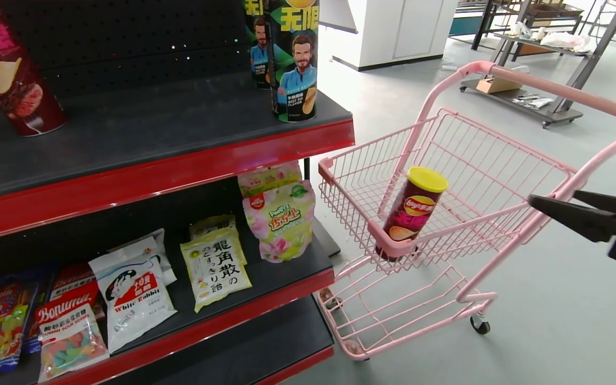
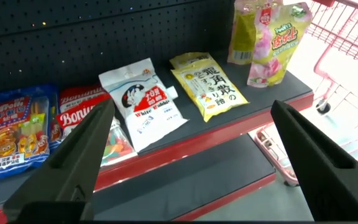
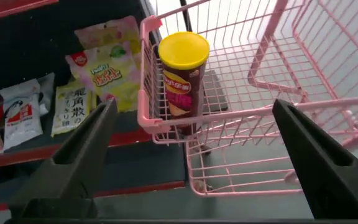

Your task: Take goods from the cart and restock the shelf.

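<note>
Two grippers are recorded, both with fingers spread wide and nothing held. The right gripper (image 3: 194, 107) is positioned at the handle side of the pink cart (image 1: 500, 140), apart from its wire basket. One maroon chip can (image 1: 414, 211) with a yellow lid is seen upright in the basket corner nearest the shelf, touching the rim. The left gripper (image 2: 191, 104) is held before the lower shelf (image 2: 229, 127), where a white candy bag (image 2: 145, 102), a yellow lozenge bag (image 2: 210, 84) and a pink-green pouch (image 2: 275, 43) are laid out. On the upper shelf (image 1: 142, 128), a dark red chip can (image 1: 11, 80) and green-black chip cans (image 1: 294, 59) are noted, well apart.
</note>
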Controlling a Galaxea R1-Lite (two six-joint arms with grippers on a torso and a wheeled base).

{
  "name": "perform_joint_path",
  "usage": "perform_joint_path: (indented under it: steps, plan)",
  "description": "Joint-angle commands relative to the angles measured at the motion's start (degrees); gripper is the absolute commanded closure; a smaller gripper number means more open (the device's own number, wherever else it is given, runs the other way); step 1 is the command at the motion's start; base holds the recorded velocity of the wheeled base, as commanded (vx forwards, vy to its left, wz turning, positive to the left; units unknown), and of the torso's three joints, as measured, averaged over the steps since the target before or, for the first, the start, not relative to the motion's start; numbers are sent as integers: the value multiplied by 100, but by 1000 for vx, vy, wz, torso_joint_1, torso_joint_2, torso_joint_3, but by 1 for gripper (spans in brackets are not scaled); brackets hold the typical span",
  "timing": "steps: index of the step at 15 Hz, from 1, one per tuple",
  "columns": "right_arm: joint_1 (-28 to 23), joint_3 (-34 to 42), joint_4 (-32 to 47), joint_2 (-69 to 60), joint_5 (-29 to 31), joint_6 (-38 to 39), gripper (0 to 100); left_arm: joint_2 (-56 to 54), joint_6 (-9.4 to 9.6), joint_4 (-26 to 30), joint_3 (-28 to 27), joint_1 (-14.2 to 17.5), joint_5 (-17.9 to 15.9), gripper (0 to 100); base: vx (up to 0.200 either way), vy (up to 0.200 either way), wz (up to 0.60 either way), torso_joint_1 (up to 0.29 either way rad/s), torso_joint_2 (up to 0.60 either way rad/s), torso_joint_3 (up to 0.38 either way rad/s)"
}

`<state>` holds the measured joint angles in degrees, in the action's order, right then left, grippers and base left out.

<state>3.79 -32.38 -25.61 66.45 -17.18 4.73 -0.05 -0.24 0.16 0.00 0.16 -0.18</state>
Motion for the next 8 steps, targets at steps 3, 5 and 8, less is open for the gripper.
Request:
perform_joint_path:
  steps: [3, 5, 8]
  plan:
    - [-221, -524, -1060, 2557, -840, -684, 0, 5, -2, 2, 0, 2, 1, 0, 0, 0, 0, 0, 0, 0]
    - [-203, -647, -1051, 2619, -849, -684, 0, 5, -2, 2, 0, 2, -8, 0, 0, 0, 0, 0, 0, 0]
    - [-28, -717, -1060, 2838, -1174, -693, 0, 5, 7, 2, 0, 2, -8, 0, 0, 0, 0, 0, 0, 0]
